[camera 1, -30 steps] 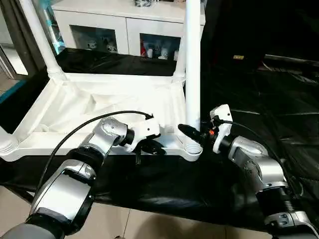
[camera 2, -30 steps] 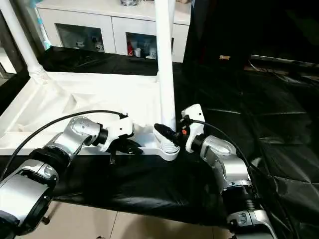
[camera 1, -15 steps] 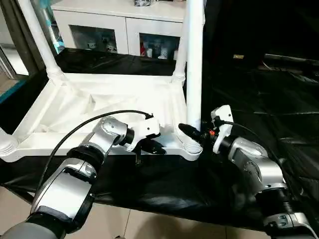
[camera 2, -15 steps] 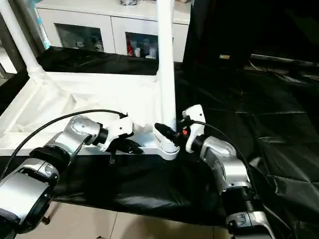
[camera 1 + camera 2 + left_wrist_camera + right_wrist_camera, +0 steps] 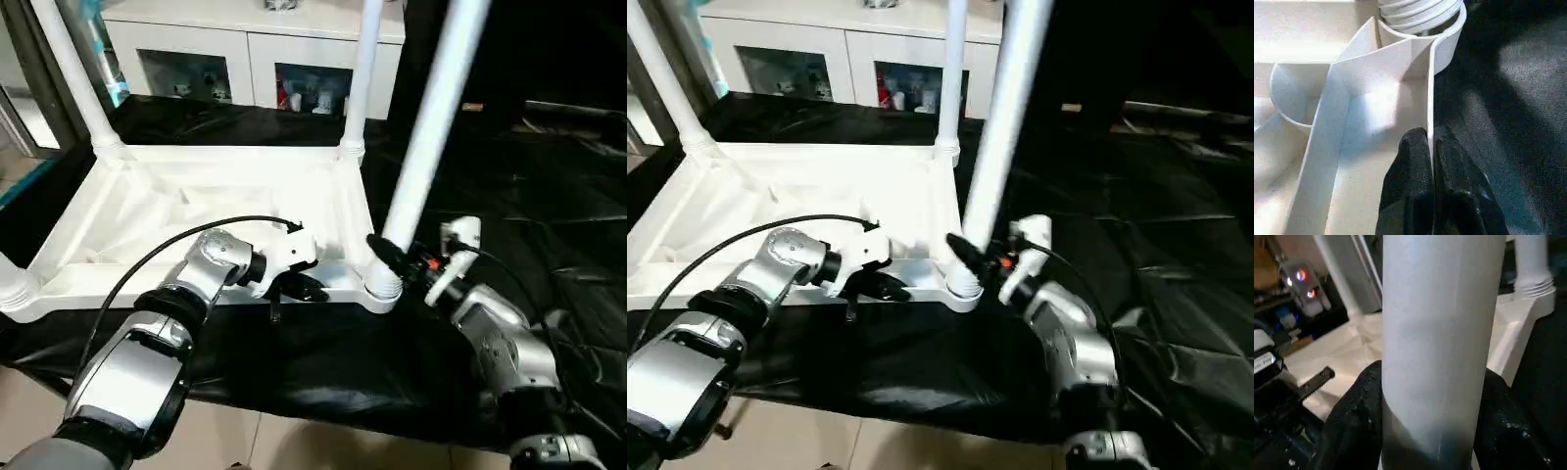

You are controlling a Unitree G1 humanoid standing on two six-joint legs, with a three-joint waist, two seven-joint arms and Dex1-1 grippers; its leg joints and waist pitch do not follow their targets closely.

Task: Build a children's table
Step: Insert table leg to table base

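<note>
The white table top (image 5: 196, 211) lies upside down on the black worktop (image 5: 323, 362), ribs up, filling the scene from about 9 o'clock to the centre. Legs stand upright in its far sockets: one (image 5: 73, 83) at 11 o'clock, one (image 5: 360, 83) at 12 o'clock. At 9 o'clock the near left corner socket (image 5: 15, 284) shows at the picture's edge.

The left gripper (image 5: 294, 287) sits at the top's near rim, just left of the near right socket (image 5: 380, 284). In the left wrist view its two black fingers (image 5: 1410, 181) are pinched narrow on the thin upright rim wall, one on each side of it.

The right gripper (image 5: 390, 255) holds the fourth leg (image 5: 426, 127) low down, just above that near right socket. The leg tilts, its upper end leaning toward 1 o'clock, while its ribbed foot rests in the socket. In the right wrist view the black fingers (image 5: 1359, 406) wrap the tube on both sides.

A white cabinet (image 5: 245, 49) with glass doors stands beyond the worktop at 12 o'clock.
</note>
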